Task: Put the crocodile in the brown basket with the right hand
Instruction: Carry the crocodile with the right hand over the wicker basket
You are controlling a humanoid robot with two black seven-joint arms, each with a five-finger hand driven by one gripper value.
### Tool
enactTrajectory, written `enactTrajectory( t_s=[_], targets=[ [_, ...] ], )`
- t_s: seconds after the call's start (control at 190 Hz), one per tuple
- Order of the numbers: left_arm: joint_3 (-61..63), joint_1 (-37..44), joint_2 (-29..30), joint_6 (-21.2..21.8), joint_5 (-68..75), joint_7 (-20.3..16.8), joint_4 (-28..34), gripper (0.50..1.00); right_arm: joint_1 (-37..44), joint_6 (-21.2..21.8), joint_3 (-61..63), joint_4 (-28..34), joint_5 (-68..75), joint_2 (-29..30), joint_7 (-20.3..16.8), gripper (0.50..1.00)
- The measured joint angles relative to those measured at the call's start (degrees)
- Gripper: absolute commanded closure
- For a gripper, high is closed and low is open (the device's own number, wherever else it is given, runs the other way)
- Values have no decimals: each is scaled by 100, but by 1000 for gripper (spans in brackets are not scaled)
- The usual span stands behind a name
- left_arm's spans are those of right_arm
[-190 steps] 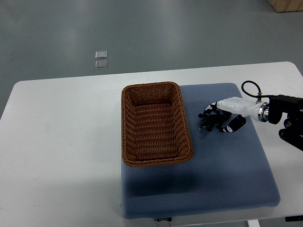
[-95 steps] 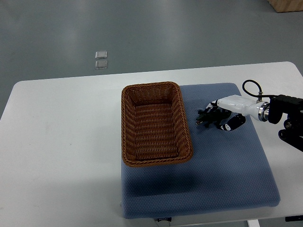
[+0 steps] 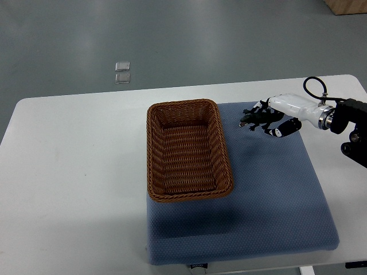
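Meanwhile my right hand point(image 3: 274, 119), fingers closed on the crocodile point(image 3: 256, 118), had lifted it off the blue cushion point(image 3: 275, 200), so carrying it left over the brown basket point(image 3: 189, 150) remained.

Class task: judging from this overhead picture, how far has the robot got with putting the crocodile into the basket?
Done: the right hand has grasped the crocodile and holds it above the blue mat, its shadow showing below. In hand: carrying it toward the basket, with the toy right of the rim. Left: move over the basket, which looks empty, and release.
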Motion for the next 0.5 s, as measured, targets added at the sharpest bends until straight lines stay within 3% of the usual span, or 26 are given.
enactTrajectory(
  t_s=[0.294, 0.499],
  targets=[
    [0, 0, 0, 0, 0, 0, 0, 500, 493, 5, 154, 321, 152, 140, 45, 938],
    [0, 1, 0, 0, 1, 0, 0, 500, 525, 30, 131, 665, 129, 693, 123, 926]
  ],
)
